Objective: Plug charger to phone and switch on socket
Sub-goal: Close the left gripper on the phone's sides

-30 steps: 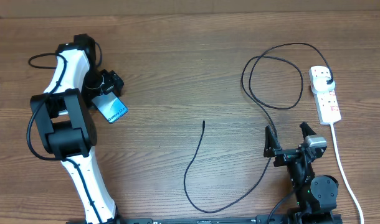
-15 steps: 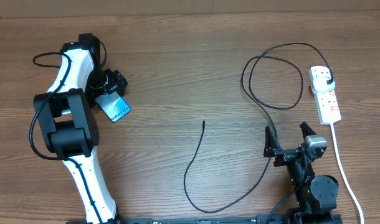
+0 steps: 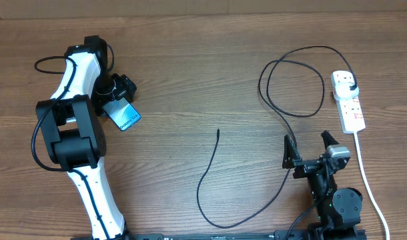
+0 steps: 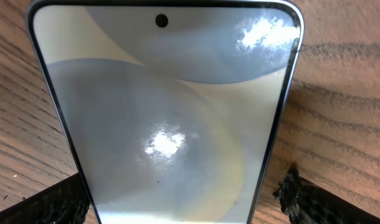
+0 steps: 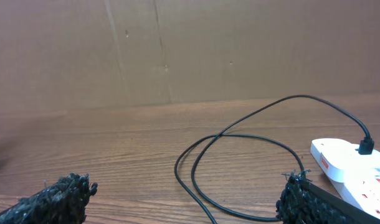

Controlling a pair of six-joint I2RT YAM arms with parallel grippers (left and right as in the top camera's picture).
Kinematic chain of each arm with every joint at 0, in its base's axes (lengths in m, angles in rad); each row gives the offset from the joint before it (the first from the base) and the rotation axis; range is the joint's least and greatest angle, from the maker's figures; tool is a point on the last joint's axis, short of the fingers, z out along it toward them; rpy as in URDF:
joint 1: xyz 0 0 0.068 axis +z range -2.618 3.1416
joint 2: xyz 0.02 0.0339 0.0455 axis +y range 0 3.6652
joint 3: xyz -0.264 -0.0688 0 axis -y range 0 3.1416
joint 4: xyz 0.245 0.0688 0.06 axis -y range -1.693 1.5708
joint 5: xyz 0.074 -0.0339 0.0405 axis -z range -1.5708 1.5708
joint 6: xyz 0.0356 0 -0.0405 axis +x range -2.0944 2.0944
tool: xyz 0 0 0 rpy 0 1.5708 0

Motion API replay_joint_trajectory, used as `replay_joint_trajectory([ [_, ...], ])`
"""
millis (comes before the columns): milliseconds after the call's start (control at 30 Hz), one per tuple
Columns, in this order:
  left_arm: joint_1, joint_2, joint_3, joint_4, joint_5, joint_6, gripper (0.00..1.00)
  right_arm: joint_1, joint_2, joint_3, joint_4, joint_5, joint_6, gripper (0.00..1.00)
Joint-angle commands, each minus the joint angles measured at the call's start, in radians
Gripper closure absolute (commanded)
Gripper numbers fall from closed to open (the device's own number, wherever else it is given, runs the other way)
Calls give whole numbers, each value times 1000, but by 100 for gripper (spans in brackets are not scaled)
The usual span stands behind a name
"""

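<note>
The phone (image 3: 125,116), its light-blue screen up, lies on the wooden table at the left. It fills the left wrist view (image 4: 165,118). My left gripper (image 3: 118,93) is open and straddles its far part; one finger is at the phone's edge and a strip of wood shows between the other finger and the phone. The charger (image 3: 210,170) is a thin black cable with its free tip at mid-table. It loops right to a black plug in the socket (image 3: 351,107), a white power strip. My right gripper (image 3: 307,151) is open and empty, with cable loops (image 5: 240,162) and the socket (image 5: 358,168) ahead.
The socket's white cord (image 3: 367,180) runs down the right side, close to my right arm's base (image 3: 337,203). A brown cardboard wall (image 5: 190,50) closes off the far side of the table. My left arm (image 3: 77,133) lies along the left side.
My left arm has shifted slightly up and right, and the phone has moved a little to the right with it. The right arm and the cable have not moved.
</note>
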Motion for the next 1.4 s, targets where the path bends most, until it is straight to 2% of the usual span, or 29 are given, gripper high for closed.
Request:
replay_joint_trajectory([
  [0,-8,16,-30,8,11,-36,0,5,-9,-11,5,10,-4,0],
  [433,-10,16,-30,9,11,-36,0,5,-9,-11,5,10,-4,0],
  [667,-14,16,-30,10,10,-36,6,5,-9,-11,5,10,-4,0],
  [1367,-21,16,-30,11,10,-36,11,5,-9,-11,5,10,-4,0],
])
